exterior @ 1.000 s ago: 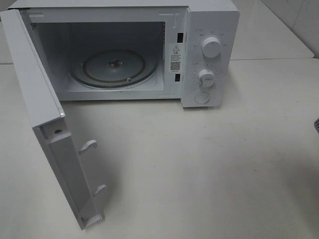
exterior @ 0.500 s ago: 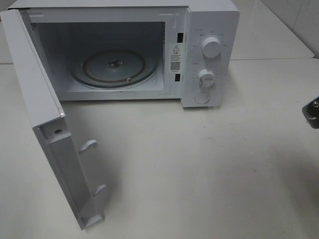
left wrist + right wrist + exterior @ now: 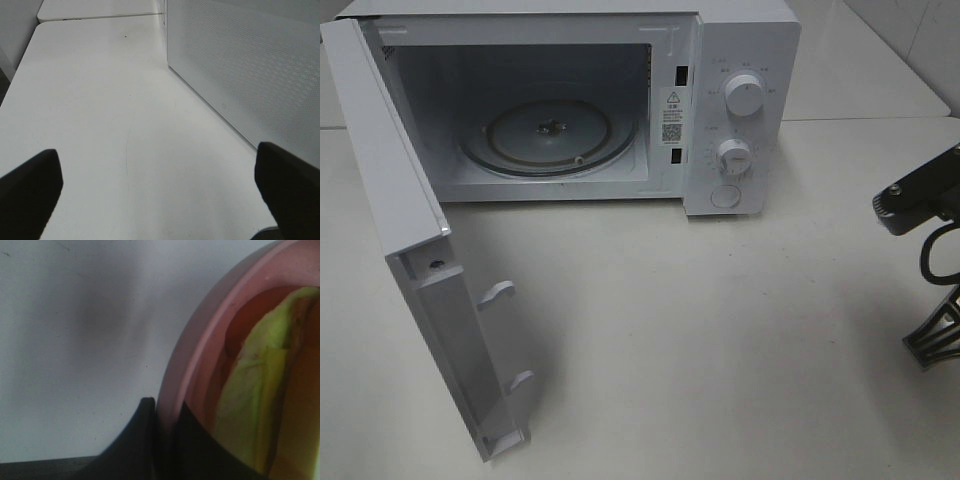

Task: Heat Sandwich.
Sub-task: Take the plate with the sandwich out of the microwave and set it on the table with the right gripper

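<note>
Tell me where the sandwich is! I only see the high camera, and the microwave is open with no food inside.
Observer: The sandwich is on a pink plate that only the right wrist view shows. Its filling looks yellow-green.
Operator: Is the robot holding it?
Observer: The right gripper has its jaws shut on the plate's rim.
Operator: What about the other arm?
Observer: The left gripper is wide open above the table, with nothing between its jaws.

Sandwich on plate; microwave on table.
</note>
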You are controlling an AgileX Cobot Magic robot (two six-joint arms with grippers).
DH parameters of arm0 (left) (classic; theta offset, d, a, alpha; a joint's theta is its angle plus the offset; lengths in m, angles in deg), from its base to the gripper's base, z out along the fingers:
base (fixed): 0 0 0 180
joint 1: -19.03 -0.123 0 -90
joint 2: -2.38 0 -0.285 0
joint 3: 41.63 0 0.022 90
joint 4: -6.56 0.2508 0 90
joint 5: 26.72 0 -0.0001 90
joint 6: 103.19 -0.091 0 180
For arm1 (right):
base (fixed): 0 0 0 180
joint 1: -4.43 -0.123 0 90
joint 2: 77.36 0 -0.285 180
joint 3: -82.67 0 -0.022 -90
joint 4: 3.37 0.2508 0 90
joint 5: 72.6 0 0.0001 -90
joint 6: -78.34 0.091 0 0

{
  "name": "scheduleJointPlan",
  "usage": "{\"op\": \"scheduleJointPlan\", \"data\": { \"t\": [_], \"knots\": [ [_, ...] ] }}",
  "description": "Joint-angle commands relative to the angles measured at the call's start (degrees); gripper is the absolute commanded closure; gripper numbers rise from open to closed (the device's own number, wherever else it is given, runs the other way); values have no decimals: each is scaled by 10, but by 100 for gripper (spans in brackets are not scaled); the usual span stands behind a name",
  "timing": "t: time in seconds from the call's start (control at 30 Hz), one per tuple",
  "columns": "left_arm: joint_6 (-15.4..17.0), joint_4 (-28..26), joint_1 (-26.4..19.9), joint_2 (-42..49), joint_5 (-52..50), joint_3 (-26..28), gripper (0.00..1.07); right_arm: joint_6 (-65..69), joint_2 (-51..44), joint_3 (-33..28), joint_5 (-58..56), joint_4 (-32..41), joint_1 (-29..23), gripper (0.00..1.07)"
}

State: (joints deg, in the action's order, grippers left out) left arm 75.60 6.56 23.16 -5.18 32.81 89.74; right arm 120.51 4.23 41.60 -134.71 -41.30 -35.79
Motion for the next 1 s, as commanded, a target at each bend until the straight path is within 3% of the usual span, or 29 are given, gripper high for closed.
{"op": "scheduleJointPlan", "data": {
  "t": [0.03,1.0],
  "knots": [
    [3,-3,-1,13,-1,-2,5,25,32,14,-2,-33,2,104],
    [3,-3,-1,13,-1,-2,5,168,207,19,142,-128,19,103]
  ]
}}
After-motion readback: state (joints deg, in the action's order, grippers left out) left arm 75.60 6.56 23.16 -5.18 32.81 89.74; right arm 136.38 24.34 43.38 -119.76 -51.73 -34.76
